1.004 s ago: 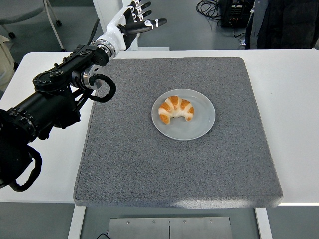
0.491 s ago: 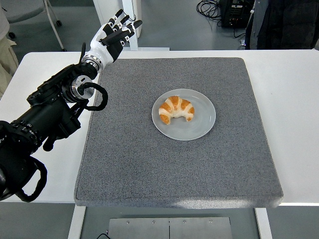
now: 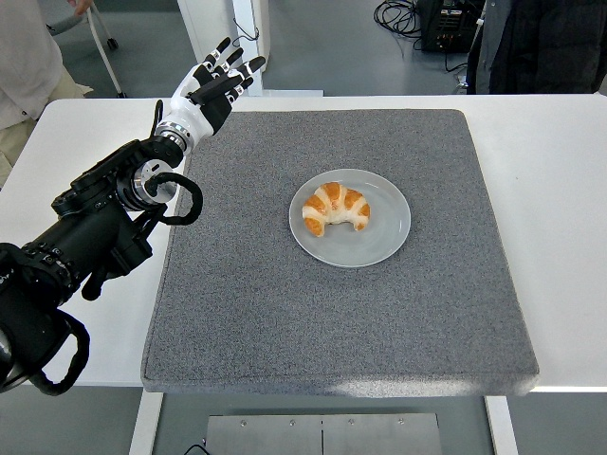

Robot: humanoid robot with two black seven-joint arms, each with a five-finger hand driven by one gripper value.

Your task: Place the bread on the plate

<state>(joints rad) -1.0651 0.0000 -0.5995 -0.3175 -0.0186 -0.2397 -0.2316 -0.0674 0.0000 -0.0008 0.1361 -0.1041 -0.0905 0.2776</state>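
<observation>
— Near the middle of the frame, where does the bread sit?
— On the grey plate, slightly left of the plate's centre, and nothing is touching it. The plate rests on the grey mat that covers most of the white table.
— So is the job finished?
— I'd judge the placing done; at most the arm has to clear away.
— And the hand?
— The left hand is at the upper left, above the mat's far left corner, well apart from the plate, fingers spread and holding nothing. The right hand does not show at all.
— Anything hard to make out?
— A person is cut off at the upper left edge, and another dark-clothed figure at the upper right. Whether the bread's underside lies flat is hidden.
</observation>
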